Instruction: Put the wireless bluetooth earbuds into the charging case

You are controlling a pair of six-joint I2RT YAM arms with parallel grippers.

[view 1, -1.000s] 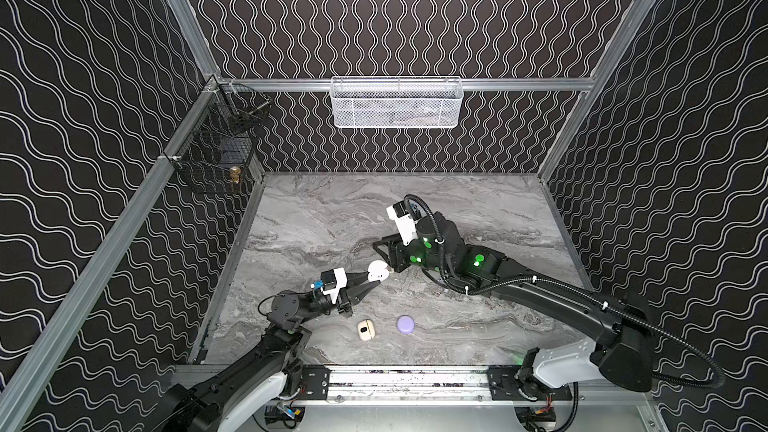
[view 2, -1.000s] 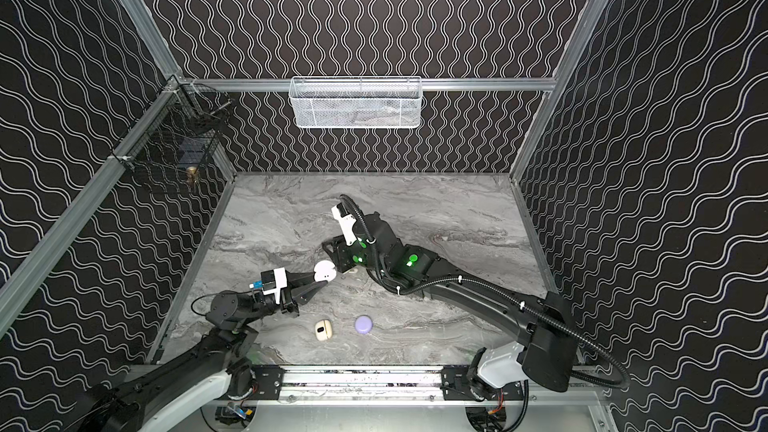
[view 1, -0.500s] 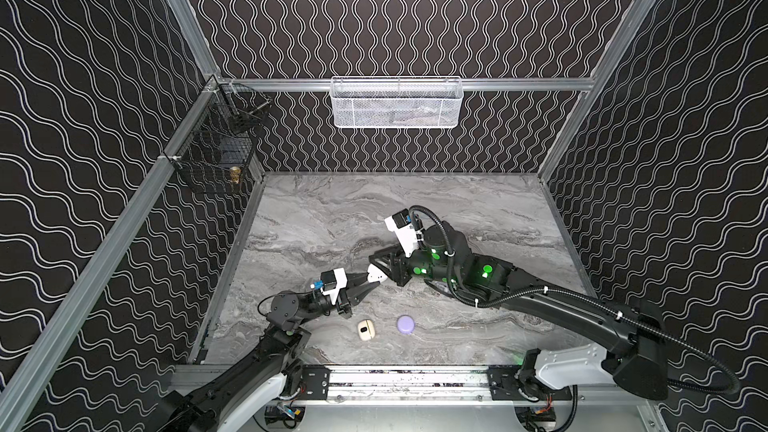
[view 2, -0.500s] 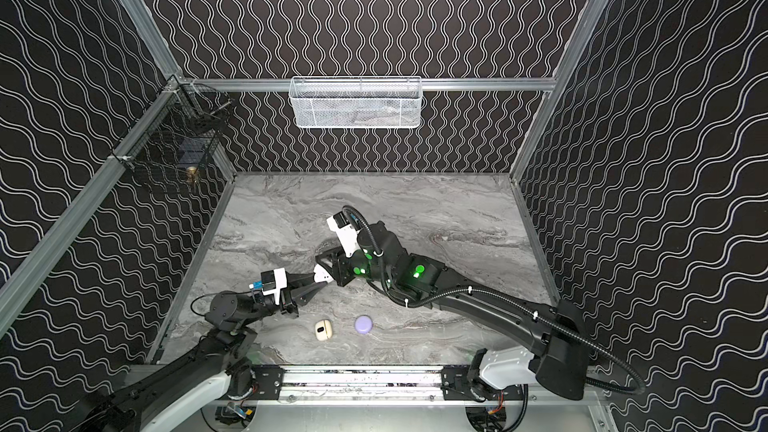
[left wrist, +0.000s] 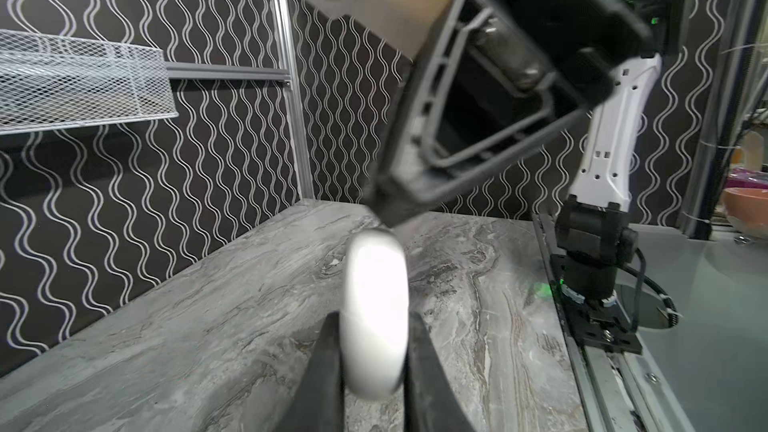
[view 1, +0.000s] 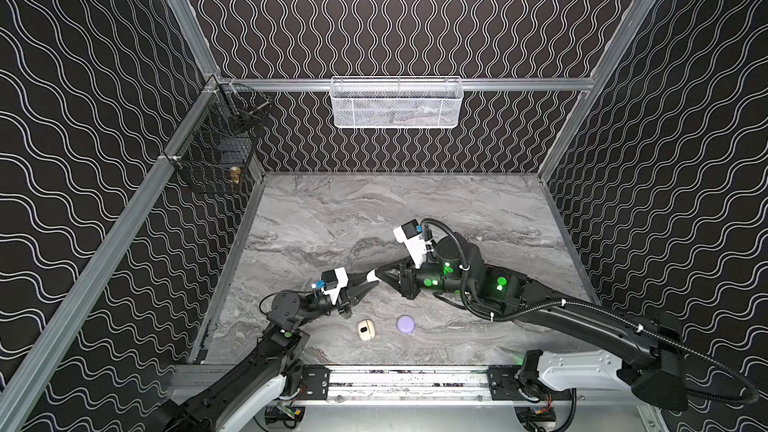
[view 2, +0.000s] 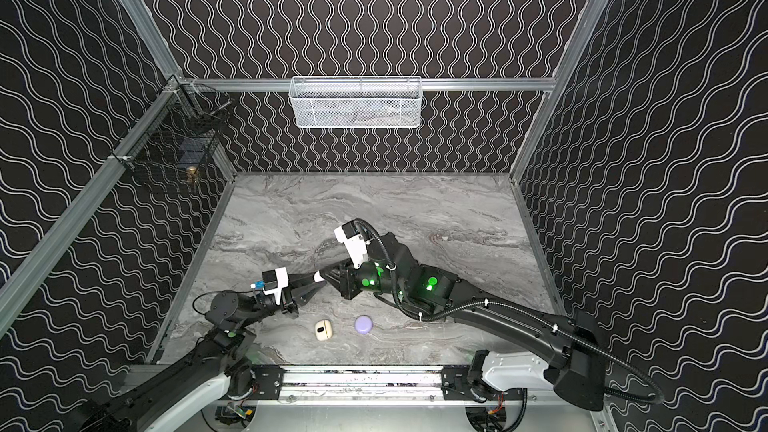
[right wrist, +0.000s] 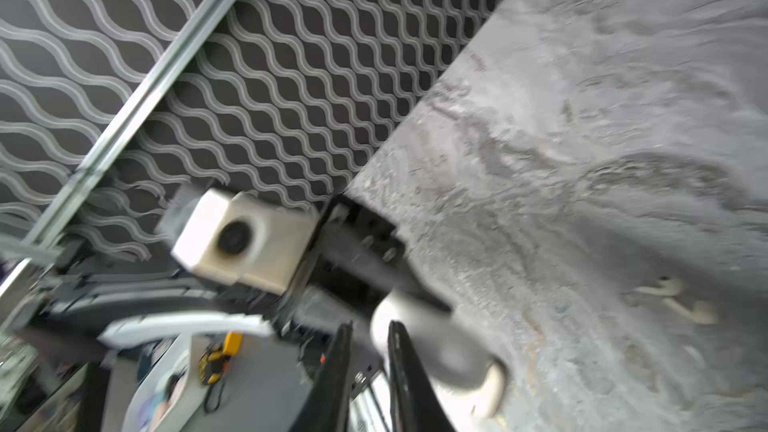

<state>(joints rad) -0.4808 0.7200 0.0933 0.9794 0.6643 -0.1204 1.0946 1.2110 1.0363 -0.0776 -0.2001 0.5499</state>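
Marble tabletop (view 1: 332, 209); left hand (view 1: 368, 280) grips white case (left wrist: 374, 305); right hand (view 1: 384, 274): grip unclear; cream case (view 1: 365, 329), lilac case (view 1: 405, 324) nearby

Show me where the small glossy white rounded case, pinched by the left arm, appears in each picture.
Both top views: the small glossy white rounded case sits left of centre, at the tip of the left gripper.
Left wrist: large, clamped between two black fingers.
Right wrist: blurred, just beyond the right gripper.
Shared landmark: the grey marbled tabletop under it.
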